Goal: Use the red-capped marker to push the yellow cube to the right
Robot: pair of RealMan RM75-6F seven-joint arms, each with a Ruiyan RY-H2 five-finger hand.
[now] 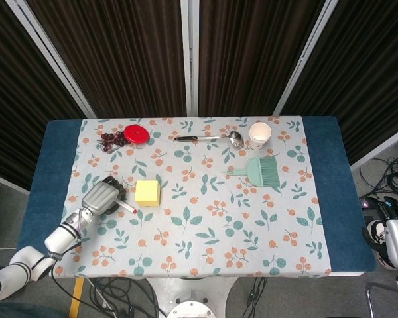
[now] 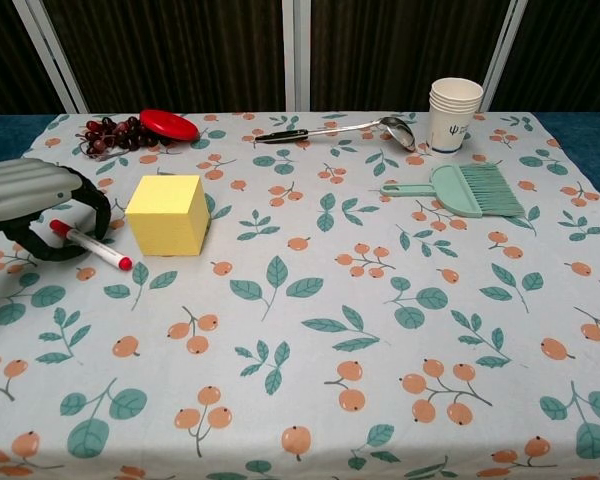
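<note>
My left hand is curled around the red-capped marker, grasp unconfirmed; yellow cube untouched, push to the right not started.

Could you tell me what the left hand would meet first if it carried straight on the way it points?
Probably the yellow cube: the left hand points right, the red-capped marker leading.

Matt yellow cube on printed tablecloth; shiny metal ladle.
</note>
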